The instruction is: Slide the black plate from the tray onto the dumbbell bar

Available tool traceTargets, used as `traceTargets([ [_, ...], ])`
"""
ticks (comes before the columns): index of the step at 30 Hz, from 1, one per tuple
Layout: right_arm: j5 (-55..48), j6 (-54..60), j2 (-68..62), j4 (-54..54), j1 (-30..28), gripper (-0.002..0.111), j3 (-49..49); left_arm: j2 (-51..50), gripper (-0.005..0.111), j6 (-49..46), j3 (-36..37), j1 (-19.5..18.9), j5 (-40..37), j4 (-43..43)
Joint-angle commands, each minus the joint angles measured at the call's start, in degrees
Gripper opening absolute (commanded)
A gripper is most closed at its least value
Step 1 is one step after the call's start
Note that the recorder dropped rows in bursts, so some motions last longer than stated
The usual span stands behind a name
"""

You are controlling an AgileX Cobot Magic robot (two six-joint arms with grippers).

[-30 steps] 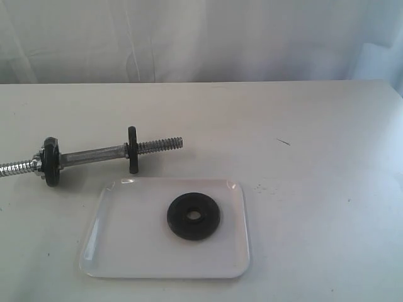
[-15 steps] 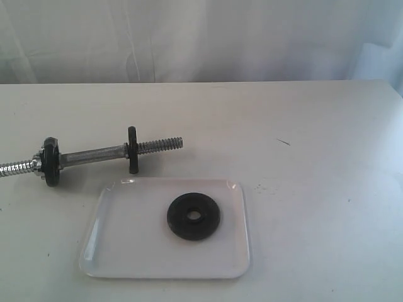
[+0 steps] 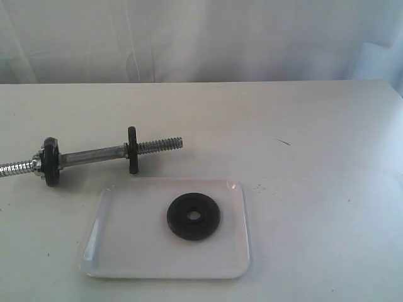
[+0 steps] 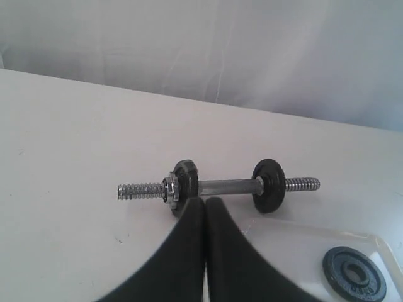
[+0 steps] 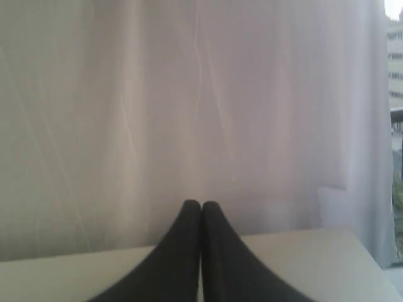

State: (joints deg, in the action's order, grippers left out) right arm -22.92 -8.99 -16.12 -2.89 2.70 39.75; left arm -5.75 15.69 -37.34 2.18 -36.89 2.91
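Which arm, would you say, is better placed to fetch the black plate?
Probably the left: the left gripper, shut, faces the black plate and dumbbell bar; the right gripper faces only curtain.

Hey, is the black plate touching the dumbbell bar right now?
Apart. The exterior view shows the plate flat in the tray, with bare tray and its rim between it and the bar.

Likely a lab or staged test space, not a home; a plain white table [image 3: 315, 126]; a white curtain [image 3: 201, 38] hung behind as backdrop; a window [image 5: 395, 63] beside its edge.
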Motion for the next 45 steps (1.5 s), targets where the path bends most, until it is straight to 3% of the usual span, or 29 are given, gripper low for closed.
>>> traceTargets([
  [1, -6.9, 0.1, -7.6, -0.2, 0.2, 0.000, 7.2, -7.0, 0.000, -2.4, -5.3, 0.5, -2.1, 0.0],
  [17, 0.2, 0.2, -31.1, 2.0, 0.2, 0.000, 12.5, -35.0, 0.000, -6.7, -15.7, 0.5, -3.0, 0.0],
  [28, -3.5, 2.0, -36.9, 2.0, 0.2, 0.000, 12.5, -51.9, 0.000, -9.3, -21.1, 0.5, -2.7, 1.1],
  [38, -14.1, 5.8, -39.4, 2.0, 0.2, 0.000, 12.5, -67.8, 0.000, -26.5, -29.8, 0.5, -4.7, 18.3],
  [45, -14.3, 6.1, -42.4, 2.0, 0.2, 0.000, 12.1, -78.8, 0.000, -36.9, -39.3, 0.5, -9.5, 19.1],
])
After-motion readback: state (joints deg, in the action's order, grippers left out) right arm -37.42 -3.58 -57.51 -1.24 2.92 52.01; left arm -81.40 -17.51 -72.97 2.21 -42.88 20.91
